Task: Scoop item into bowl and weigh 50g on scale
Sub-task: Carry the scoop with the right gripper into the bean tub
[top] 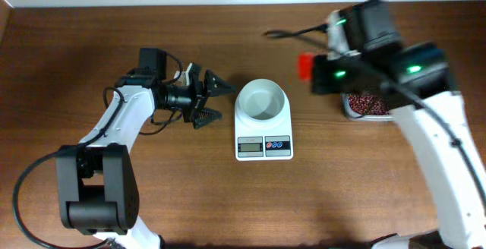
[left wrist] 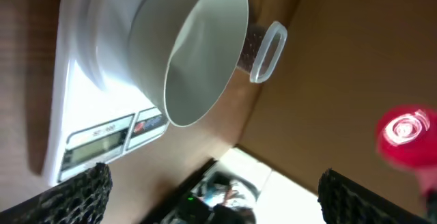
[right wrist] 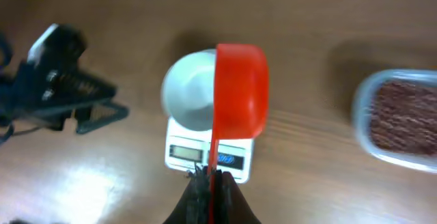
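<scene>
The white bowl stands on the white scale at the table's middle, with nothing showing inside it. My left gripper is open just left of the bowl and holds nothing; its wrist view has the bowl ahead, between the two fingers. My right gripper is shut on the thin handle of a red scoop. The scoop hangs in the air right of the bowl. The red-brown beans lie in a clear container right of the scale.
The scale's display and buttons face the table's near edge. The right arm reaches over the bean container. The left arm's base stands at the front left. The wooden table top surrounds everything.
</scene>
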Motion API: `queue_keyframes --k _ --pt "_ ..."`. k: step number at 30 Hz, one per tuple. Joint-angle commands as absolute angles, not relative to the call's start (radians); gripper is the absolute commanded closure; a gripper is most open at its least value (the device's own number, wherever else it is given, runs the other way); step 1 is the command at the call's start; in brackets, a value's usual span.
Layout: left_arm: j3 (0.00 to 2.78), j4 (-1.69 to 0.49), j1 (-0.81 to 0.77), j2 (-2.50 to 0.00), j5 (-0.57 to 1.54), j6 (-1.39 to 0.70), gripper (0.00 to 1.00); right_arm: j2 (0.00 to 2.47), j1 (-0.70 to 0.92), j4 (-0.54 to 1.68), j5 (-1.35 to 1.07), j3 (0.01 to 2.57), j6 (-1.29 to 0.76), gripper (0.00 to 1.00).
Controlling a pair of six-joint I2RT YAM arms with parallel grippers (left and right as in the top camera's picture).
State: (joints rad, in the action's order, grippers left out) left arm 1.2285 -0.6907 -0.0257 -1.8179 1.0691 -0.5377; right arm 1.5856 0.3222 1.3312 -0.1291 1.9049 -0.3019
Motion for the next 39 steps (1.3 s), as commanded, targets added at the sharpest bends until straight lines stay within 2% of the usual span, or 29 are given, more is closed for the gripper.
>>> queue_keyframes --k 1,6,12,19,39 --pt "1.239 -0.678 -0.022 -1.823 1.072 -0.39 0.01 1.584 0.185 1.406 -0.146 1.941 -0.234 0.96" --pt "1.239 -0.665 -0.023 -1.823 1.041 -0.39 0.01 1.689 0.035 1.525 -0.064 1.942 -0.186 0.96" --pt "1.239 -0.666 -0.023 -1.823 1.023 -0.39 0.01 1.876 -0.057 1.503 0.046 1.942 -0.075 0.96" --pt "1.239 -0.666 -0.023 -1.823 1.019 -0.39 0.01 1.959 -0.075 1.495 0.046 1.941 0.074 0.96" --pt "1.239 -0.666 -0.023 -1.823 0.971 -0.39 0.01 2.133 -0.119 1.457 0.037 1.934 0.072 0.96"
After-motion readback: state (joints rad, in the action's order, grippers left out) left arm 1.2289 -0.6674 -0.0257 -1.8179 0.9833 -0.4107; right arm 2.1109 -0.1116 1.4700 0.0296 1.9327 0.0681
